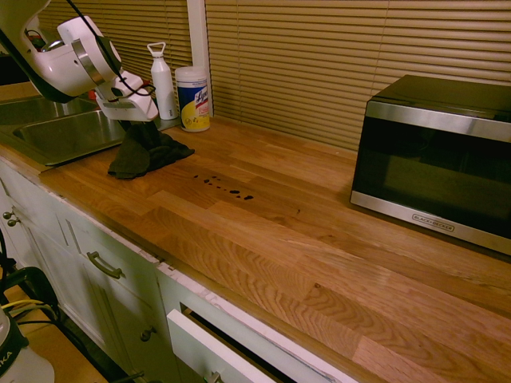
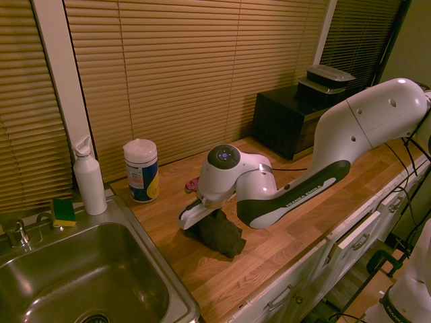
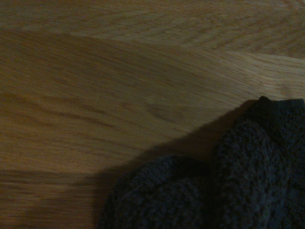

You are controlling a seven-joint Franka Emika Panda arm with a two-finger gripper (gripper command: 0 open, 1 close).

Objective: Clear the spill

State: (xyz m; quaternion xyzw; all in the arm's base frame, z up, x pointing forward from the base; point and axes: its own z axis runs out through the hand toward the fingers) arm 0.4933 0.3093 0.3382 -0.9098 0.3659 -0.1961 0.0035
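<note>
End effector (image 1: 139,126) is released, positioned at the dark cloth (image 1: 148,155). Spill (image 1: 233,191) lies near the cloth, on the counter (image 1: 335,279).

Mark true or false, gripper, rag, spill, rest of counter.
1. The gripper is down at the dark rag. True.
2. The spill is already wiped up. False: dark drops remain on the counter.
3. The rag covers the drops. False: it lies beside them, nearer the sink.
4. The sponge is beside the faucet. True.
5. The white bottle lies on its side. False: it stands upright.
</note>
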